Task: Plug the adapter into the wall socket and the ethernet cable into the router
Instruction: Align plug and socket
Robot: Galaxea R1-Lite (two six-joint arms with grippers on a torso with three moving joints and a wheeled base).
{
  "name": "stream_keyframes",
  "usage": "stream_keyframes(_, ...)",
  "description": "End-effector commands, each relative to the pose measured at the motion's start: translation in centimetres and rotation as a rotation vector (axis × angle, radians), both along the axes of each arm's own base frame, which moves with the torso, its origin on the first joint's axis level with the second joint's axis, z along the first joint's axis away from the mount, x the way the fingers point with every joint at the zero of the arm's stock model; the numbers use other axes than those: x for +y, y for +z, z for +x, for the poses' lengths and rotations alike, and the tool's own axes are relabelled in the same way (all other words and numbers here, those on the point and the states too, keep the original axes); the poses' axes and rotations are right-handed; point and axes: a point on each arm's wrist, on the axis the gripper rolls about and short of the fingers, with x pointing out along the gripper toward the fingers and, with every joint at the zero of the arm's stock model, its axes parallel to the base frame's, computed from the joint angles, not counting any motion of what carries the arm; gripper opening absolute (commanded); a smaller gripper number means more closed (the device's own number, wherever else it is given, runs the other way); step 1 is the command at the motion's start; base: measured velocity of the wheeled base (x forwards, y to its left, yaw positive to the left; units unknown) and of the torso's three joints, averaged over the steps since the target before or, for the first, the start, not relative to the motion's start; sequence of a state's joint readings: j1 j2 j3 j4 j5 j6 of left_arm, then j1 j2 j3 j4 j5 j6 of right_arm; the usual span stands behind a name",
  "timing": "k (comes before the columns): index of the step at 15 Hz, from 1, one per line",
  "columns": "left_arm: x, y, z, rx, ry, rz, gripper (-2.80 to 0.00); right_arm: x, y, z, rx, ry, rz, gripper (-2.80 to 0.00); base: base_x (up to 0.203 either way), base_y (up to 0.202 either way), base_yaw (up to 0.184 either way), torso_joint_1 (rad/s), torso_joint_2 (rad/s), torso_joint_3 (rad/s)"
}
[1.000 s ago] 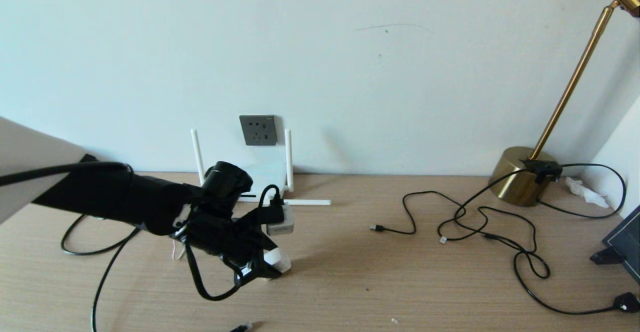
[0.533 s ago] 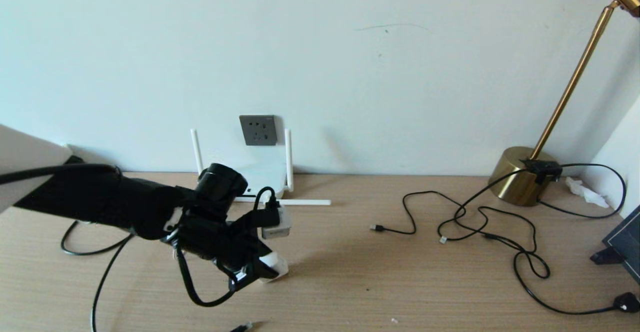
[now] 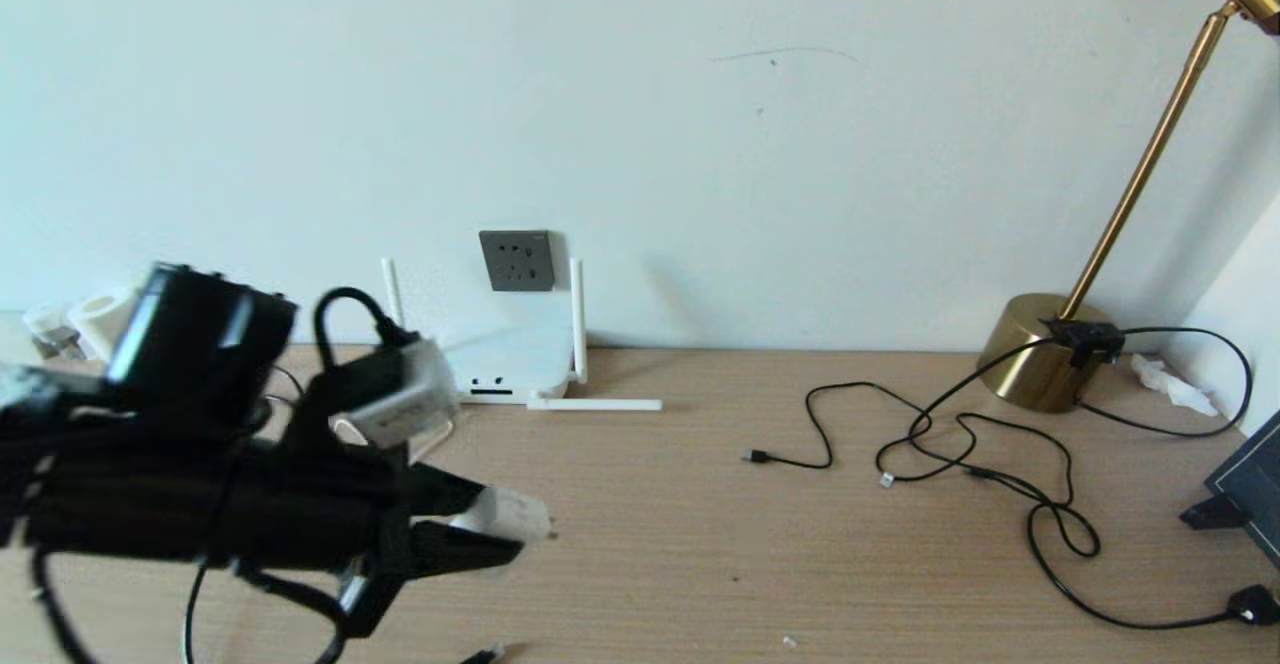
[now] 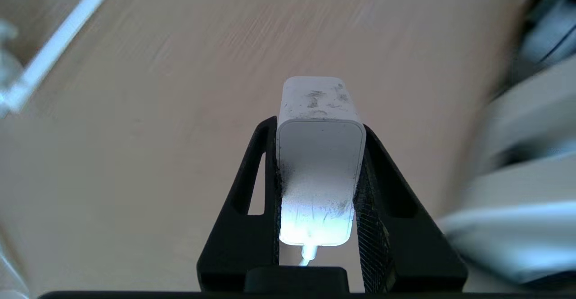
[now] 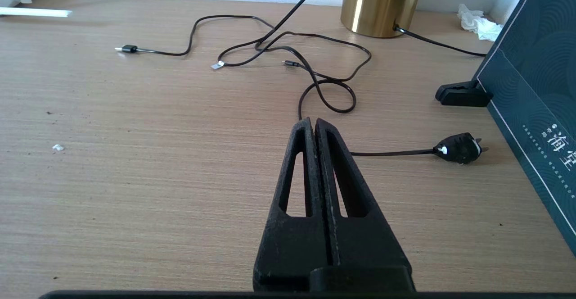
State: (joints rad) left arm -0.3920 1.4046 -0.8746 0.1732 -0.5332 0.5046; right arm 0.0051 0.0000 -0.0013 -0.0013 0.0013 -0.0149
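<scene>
Two plugging jobs are being asked for, and neither is being shown as finished; the adapter step is judged to be the one in hand. Everything is being carried by the table [image 3: 900,564], with the wall socket [image 3: 516,260] taken as landmark. The router [image 3: 510,356] is being seen directly below the socket, against the wall. Far right of the socket, a brass lamp base [image 3: 1040,349] and a tangle of thin black cables [image 3: 960,444] are lying well clear of the route. The left gripper [image 3: 480,534] is being raised, left of the socket, well apart from it, its jaws clamped on the adapter [image 4: 320,155]. For the next move, the adapter is probably needing to be turned prongs-first to the socket and pushed in over the router's antennas. The right gripper [image 5: 315,132], jaws pressed together and empty, is being kept over the table right of the socket. The ethernet cable plug [image 3: 484,655] is lying at the table's near edge, below the socket.
</scene>
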Motion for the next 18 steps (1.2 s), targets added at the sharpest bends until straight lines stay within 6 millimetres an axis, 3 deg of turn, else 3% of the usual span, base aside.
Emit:
stream_keyframes(1, 2.1, 4.0, -5.6, 0.101, 0.176, -0.281, -2.80, 0.0, 0.0, 0.0, 0.001, 0.001, 0.000, -2.80, 0.000, 0.000, 0.000, 0.000, 0.00, 0.000)
stream_keyframes(3, 3.2, 5.2, -8.4, 0.320, 0.325, -0.529, -2.80, 0.0, 0.0, 0.0, 0.002, 0.000, 0.000, -2.80, 0.000, 0.000, 0.000, 0.000, 0.00, 0.000)
stream_keyframes(5, 3.3, 3.9, -8.3, 0.315, 0.448, -0.633, -2.80, 0.0, 0.0, 0.0, 0.003, 0.001, 0.000, -2.80, 0.000, 0.000, 0.000, 0.000, 0.00, 0.000)
stream_keyframes(7, 2.3, 2.5, -5.3, 0.169, 0.585, -0.677, -2.80, 0.0, 0.0, 0.0, 0.001, 0.000, 0.000, -2.80, 0.000, 0.000, 0.000, 0.000, 0.00, 0.000)
stream_keyframes(12, -1.0, -3.5, 3.0, -0.114, 0.874, -0.679, -2.80, 0.0, 0.0, 0.0, 0.001, 0.000, 0.001, -2.80, 0.000, 0.000, 0.000, 0.000, 0.00, 0.000)
stream_keyframes(15, -2.4, -7.6, 6.9, -0.252, 0.958, -0.623, -2.80, 0.0, 0.0, 0.0, 0.001, 0.000, 0.000, -2.80, 0.000, 0.000, 0.000, 0.000, 0.00, 0.000)
stream_keyframes(18, -2.4, -10.8, 10.1, -0.365, 0.993, -0.542, -2.80, 0.0, 0.0, 0.0, 0.003, 0.001, 0.001, -2.80, 0.000, 0.000, 0.000, 0.000, 0.00, 0.000)
